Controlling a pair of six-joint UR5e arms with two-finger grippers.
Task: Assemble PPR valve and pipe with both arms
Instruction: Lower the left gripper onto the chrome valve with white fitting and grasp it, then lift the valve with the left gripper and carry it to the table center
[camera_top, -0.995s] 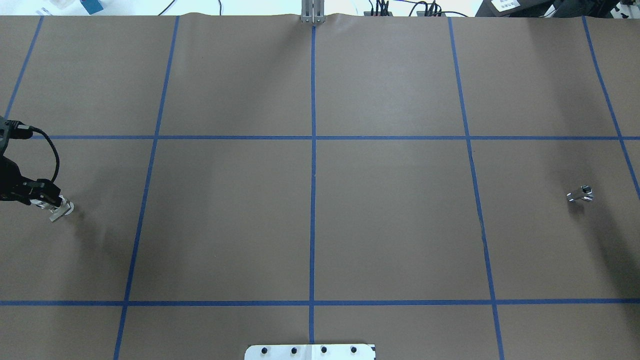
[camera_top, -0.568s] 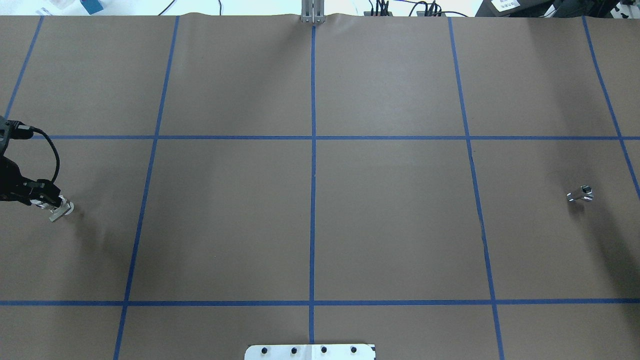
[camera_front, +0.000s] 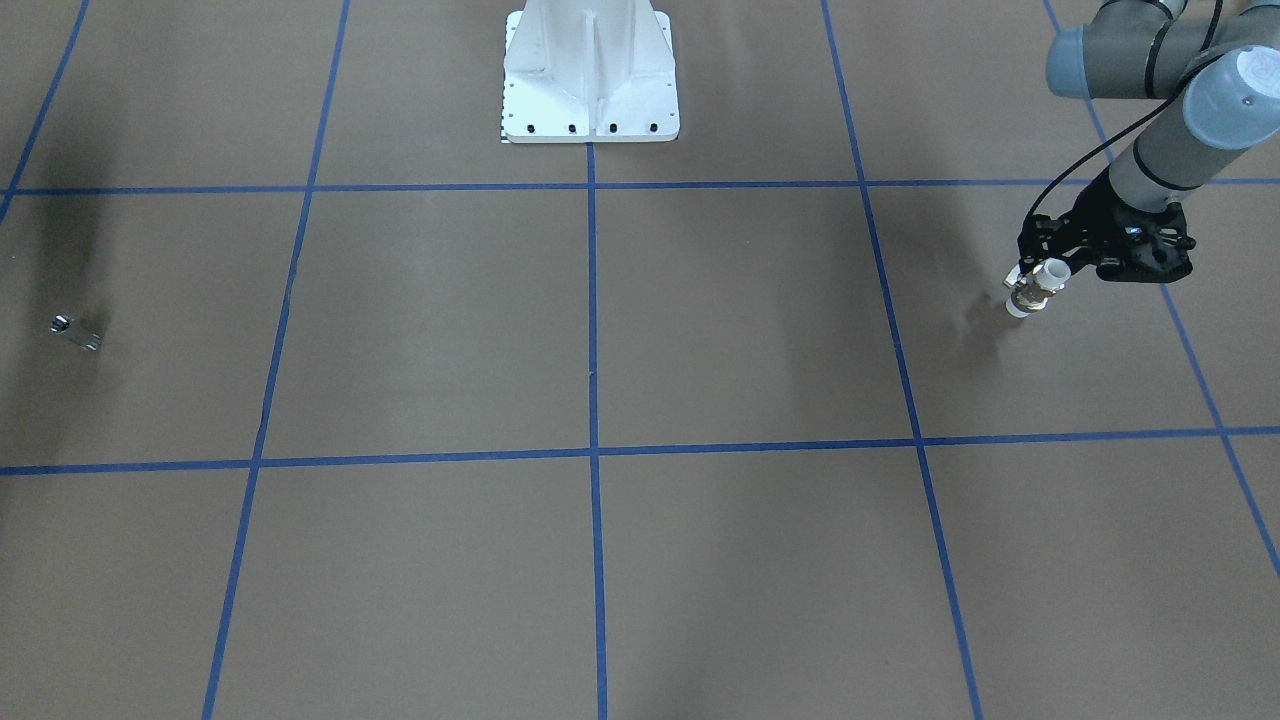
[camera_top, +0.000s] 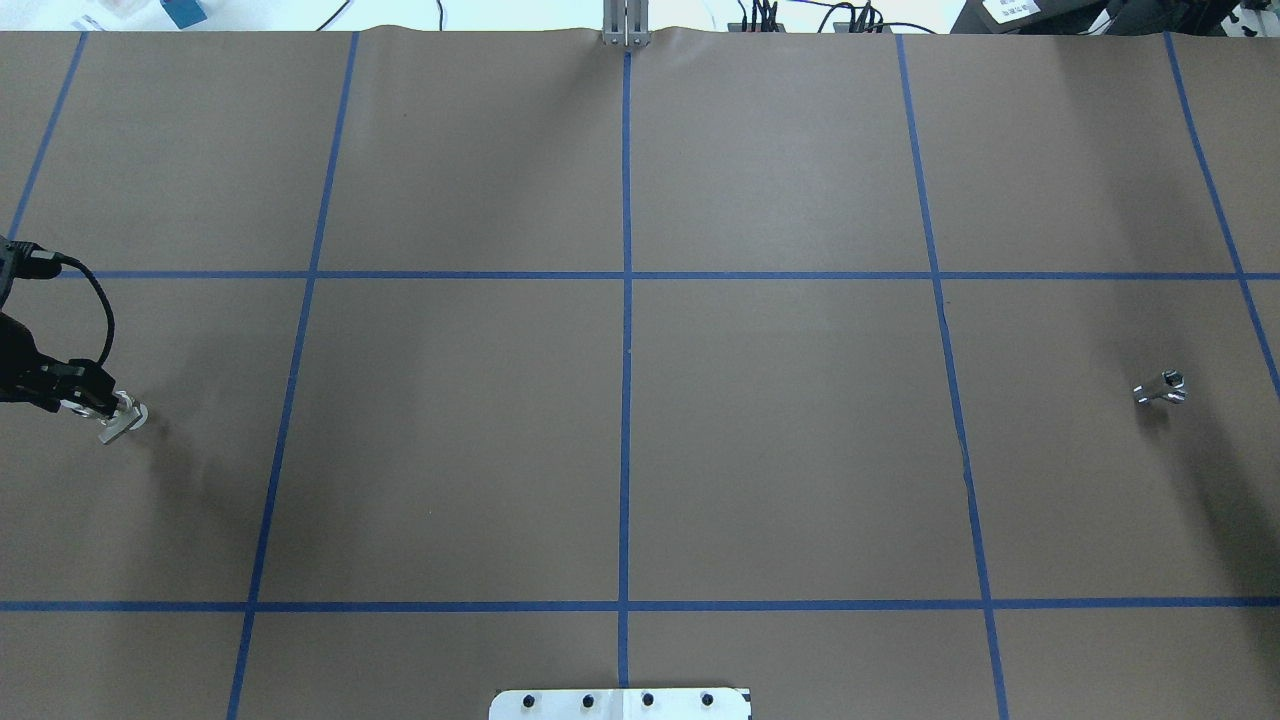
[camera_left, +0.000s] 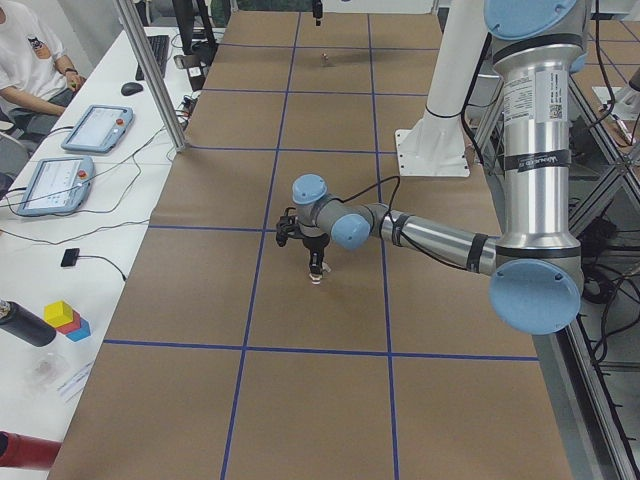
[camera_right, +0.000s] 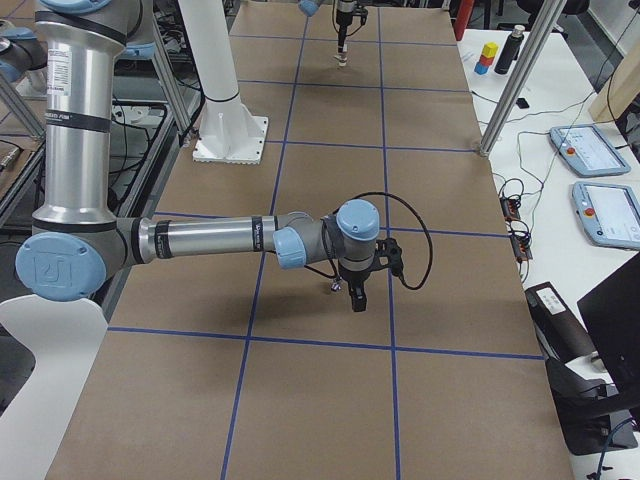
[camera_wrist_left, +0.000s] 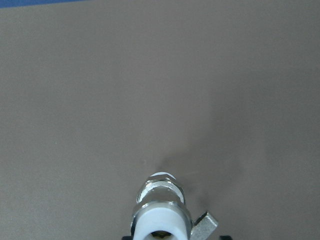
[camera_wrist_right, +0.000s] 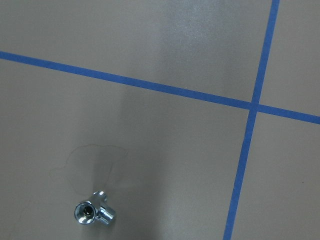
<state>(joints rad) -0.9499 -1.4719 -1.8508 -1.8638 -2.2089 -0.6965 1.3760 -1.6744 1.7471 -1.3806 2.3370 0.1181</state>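
A brown-covered bench (camera_top: 780, 450), marked into squares by blue tape lines (camera_top: 626, 400), carried two small parts set well apart at opposite ends. At the robot's left end, the left arm (camera_front: 1160, 150) reached down and its left fingers (camera_top: 100, 392) were closing around the PPR valve (camera_front: 1030, 293), a white fitting with a silver band, tilted with one white end between them and its other end towards the bench. Whether that lower end touched the surface or hung just clear could not be told. The wrist camera looked along the valve's length and showed its small side lever (camera_wrist_left: 205, 223). At the far right end the pipe (camera_top: 1160, 388), a tiny shiny metal piece, lay on the bench by itself. The right arm (camera_right: 210, 240) hung low just beside it, and whether its right fingers (camera_right: 357, 295) were wide or narrow could not be told. The step appeared to be the opening pick-ups: valve not yet secured, pipe not yet grasped. The next move likely called for the left fingers to close on the valve and the right fingers to settle around the pipe and close, then for both arms to bring their parts to the middle and line up the open ends.
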